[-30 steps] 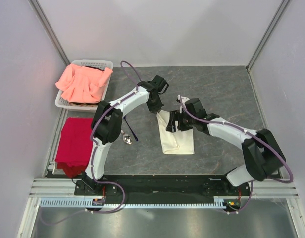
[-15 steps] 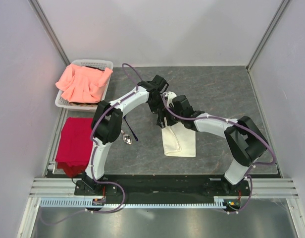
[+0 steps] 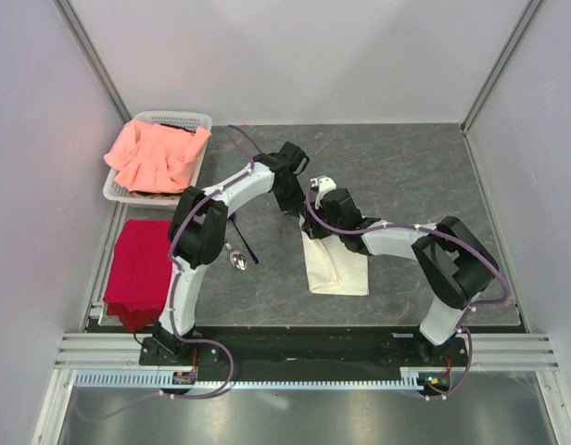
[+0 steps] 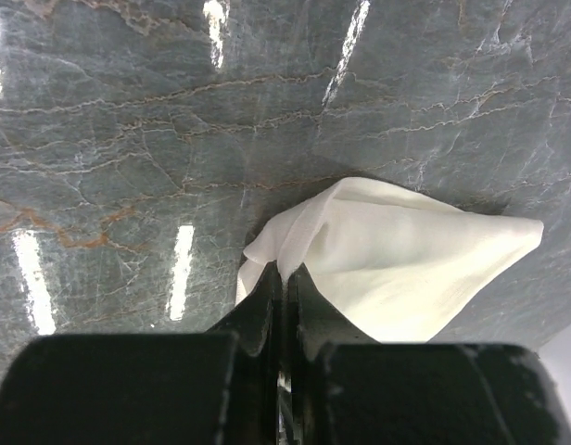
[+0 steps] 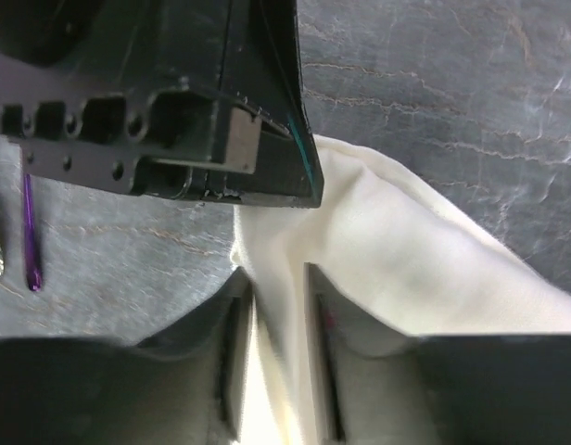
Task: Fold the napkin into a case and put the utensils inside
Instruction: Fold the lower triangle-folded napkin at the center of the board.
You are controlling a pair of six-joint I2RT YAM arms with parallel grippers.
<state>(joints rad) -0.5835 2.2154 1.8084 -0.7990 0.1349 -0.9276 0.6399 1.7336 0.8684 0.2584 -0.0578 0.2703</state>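
— Grey veined stone tabletop (image 3: 425, 176), glossy. Where was the napkin (image 3: 336, 264)?
— Mid-table, soft cream cloth folded into a flat pouch. Left gripper (image 4: 284, 278) pinched its puckered top corner, jaws pressed tight. Right gripper (image 5: 276, 278) straddled a fold; couldn't tell if it gripped.

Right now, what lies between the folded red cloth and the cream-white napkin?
Top view: left of the cream-white cloth napkin, a silver-bowled spoon and a slim purple-handled utensil lie on the grey stone table, beside the left arm's elbow.

Grey marbled tabletop (image 3: 406, 167), plain pale walls (image 3: 304, 56), glints (image 4: 182, 269) perhaps from overhead lights.
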